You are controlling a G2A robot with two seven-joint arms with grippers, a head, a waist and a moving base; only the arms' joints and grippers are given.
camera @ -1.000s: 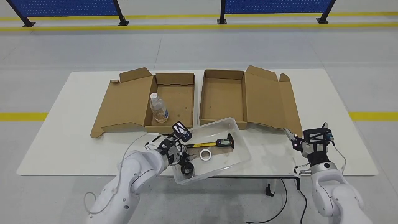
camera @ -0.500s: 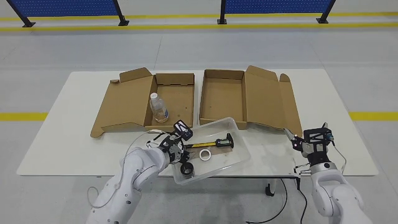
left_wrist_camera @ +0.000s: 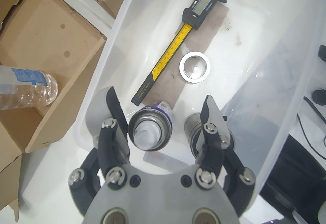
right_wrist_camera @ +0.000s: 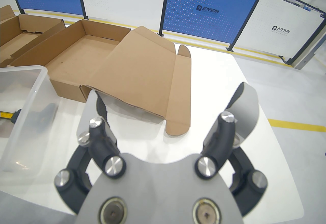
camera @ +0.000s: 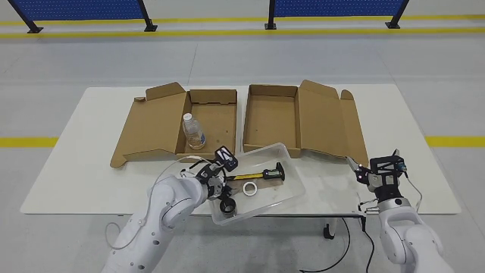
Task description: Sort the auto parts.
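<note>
Wide open, the left gripper is hanging over the 8 o'clock end of the clear bin, holding nothing. I am seeing a spray can standing upright between its fingers, close against one pad; I cannot tell whether they are touching. A metal cylinder is standing just beside the can, partly hidden under the other finger, at the bin's 7 o'clock corner.

Past those, a silver ring is lying flat near the bin's middle. Just beside it, a caliper is lying along a brown strip on the bin floor, with its black head pointing toward 2 o'clock.

Over at the bin's 3 o'clock, well apart from it, the right gripper is hovering above the table near its front edge. I am reading its jaws as spread wide too, with nothing between them.

Farther out, at the bin's 12 o'clock, two open cardboard boxes are sitting side by side. I am seeing a water bottle lying in the left box, near its 7 o'clock corner. The right box is lying with its flap folded out flat toward 3 o'clock, just beyond the right gripper.
</note>
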